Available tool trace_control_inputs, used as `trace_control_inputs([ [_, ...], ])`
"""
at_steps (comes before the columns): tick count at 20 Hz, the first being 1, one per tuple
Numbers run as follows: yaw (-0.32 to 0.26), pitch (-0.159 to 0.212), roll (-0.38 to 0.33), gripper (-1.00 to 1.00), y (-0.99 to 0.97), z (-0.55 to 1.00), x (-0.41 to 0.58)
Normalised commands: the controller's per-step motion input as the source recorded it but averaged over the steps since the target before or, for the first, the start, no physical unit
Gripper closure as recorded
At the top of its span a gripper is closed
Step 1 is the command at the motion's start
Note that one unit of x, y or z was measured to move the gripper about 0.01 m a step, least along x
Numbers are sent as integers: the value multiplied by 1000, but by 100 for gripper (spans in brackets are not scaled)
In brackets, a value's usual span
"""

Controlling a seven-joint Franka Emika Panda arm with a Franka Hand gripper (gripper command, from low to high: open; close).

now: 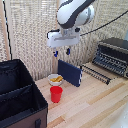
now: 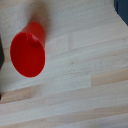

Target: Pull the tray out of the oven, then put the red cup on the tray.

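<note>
The arm hangs over the middle of the wooden bench (image 1: 95, 102), its gripper (image 1: 62, 52) up in the air with the 2 fingers pointing down and a clear gap between them, nothing held. Below it, the red cup (image 1: 56, 93) stands upright on the bench, just in front of the white bowl (image 1: 55, 79) with yellow food. Right beside the bowl, the navy-blue board (image 1: 69, 72) stands on edge. Over at the exterior view's right sits the oven (image 1: 113, 54), and the tray (image 1: 96, 73) lies ahead of its opening, ribs showing. A big black fabric bin (image 1: 20, 95) fills the exterior view's left.
</note>
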Motion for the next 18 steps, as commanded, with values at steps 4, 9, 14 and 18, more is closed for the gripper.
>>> trace_control_inputs([
  [4, 0, 9, -306, -100, -186, 43, 139],
  [9, 0, 0, -364, -100, -288, 62, 118],
  [14, 3, 0, -367, -100, -314, 19, 123],
  [18, 66, -7, -281, -100, -419, 0, 20],
])
